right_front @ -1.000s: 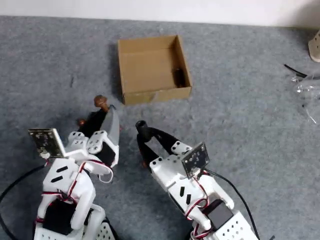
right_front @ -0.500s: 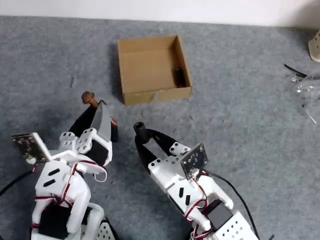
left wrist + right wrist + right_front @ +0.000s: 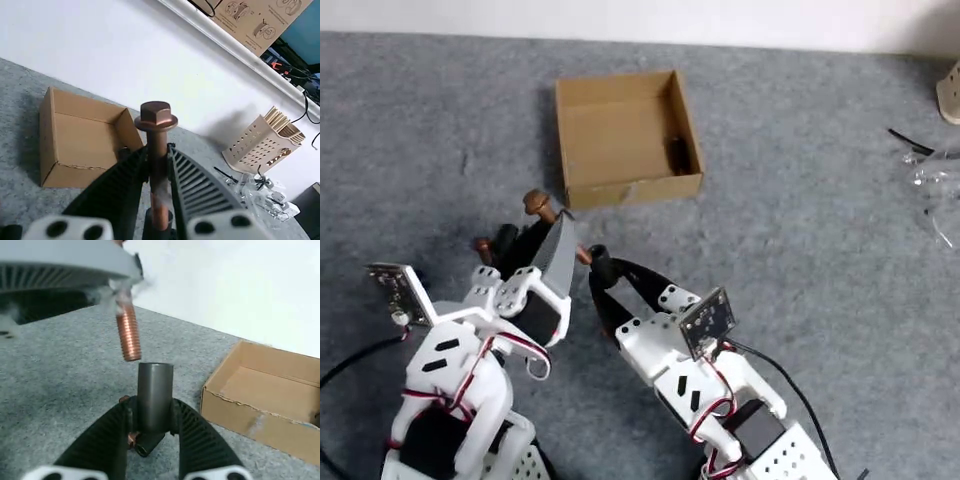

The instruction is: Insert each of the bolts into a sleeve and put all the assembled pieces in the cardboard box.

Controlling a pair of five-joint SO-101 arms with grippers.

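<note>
1. Left gripper [image 3: 159,150]: fingers closed narrowly on the shank of a copper-coloured hexagonal flange-head bolt [image 3: 158,120]. The head stands clear above the fingertips and the threaded end projects below them.
2. Right gripper [image 3: 152,412]: fingers closed on a dark grey cylindrical metal sleeve [image 3: 155,390], held upright with its open end upward.
3. Relation of parts, right wrist view: the bolt's threaded tip [image 3: 129,337] hangs slightly tilted, just above and beside the sleeve's mouth, and has not entered it.
4. High view: the left gripper [image 3: 548,222] and right gripper [image 3: 603,268] meet in front of the box, bolt [image 3: 537,203] close to sleeve [image 3: 601,258].
5. Open brown cardboard box [image 3: 630,188]: it stands on the grey carpet-like table surface [image 3: 800,200], beyond both grippers.
6. Dark object [image 3: 677,153]: it lies inside the box against one side wall and may be an assembled piece, though it is too small to confirm.
</note>
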